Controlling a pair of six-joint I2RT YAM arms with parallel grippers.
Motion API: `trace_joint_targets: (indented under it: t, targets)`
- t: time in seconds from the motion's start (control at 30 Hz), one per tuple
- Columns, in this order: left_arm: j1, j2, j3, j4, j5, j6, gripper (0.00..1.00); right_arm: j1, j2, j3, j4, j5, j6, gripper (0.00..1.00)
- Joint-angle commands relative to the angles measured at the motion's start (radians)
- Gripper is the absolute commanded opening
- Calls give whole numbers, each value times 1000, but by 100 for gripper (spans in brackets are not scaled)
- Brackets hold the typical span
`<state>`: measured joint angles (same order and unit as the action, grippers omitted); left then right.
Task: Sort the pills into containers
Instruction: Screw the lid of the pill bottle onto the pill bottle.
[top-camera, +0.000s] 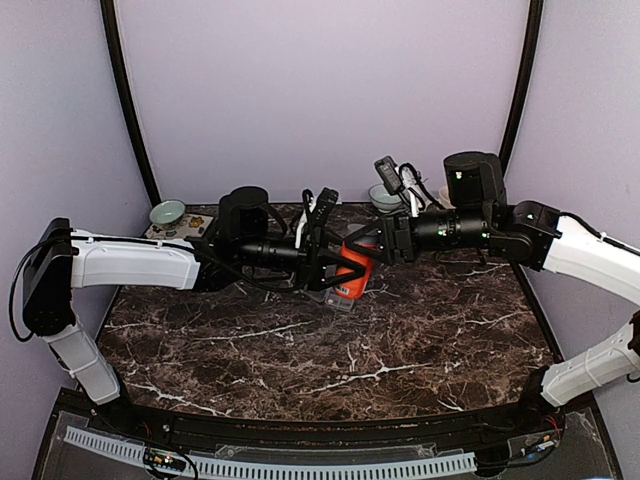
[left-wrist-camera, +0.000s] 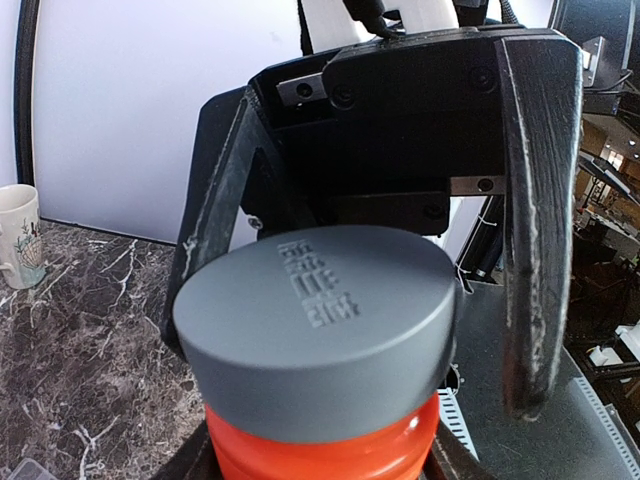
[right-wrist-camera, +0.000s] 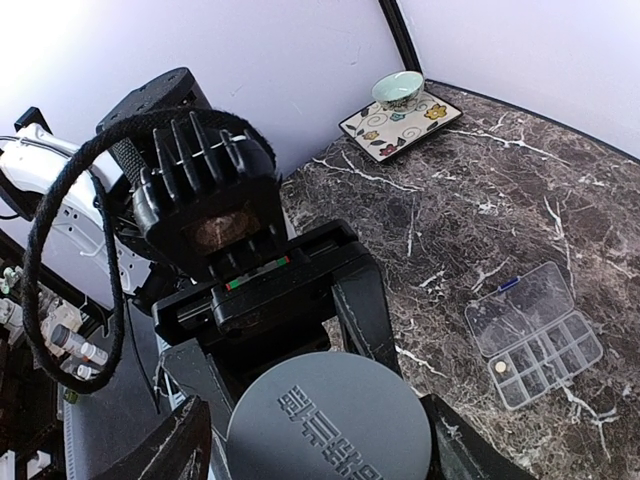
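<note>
An orange bottle (top-camera: 352, 272) with a grey cap (left-wrist-camera: 315, 325) is held in the air over the table's middle. My left gripper (top-camera: 335, 268) is shut on its orange body (left-wrist-camera: 320, 450). My right gripper (top-camera: 368, 246) faces it from the right. Its fingers (right-wrist-camera: 190, 445) stand on either side of the cap (right-wrist-camera: 330, 425), with gaps showing, so it is open. The clear organiser box (right-wrist-camera: 535, 335) lies on the marble with its lid open. One pale pill (right-wrist-camera: 500, 368) sits in a compartment. In the top view the box (top-camera: 340, 301) lies just below the bottle.
A pale bowl (top-camera: 167, 212) stands by a flowered tray (right-wrist-camera: 400, 125) at the back left. Another bowl (top-camera: 385, 198) stands at the back centre. A white mug (left-wrist-camera: 18, 235) shows in the left wrist view. Walls close the back and sides.
</note>
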<state>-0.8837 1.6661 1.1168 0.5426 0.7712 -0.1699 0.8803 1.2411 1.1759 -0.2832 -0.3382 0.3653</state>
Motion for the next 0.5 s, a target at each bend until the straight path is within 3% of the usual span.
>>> trace_joint_targets:
  t: [0.0,0.47]
  targets:
    - [3,-10,26,22,20,-1,0,-9,-17,4,46,-13,8,69]
    - [0,-10,25,20,20,-5,0,-21,-31,-13,58,-31,18,64]
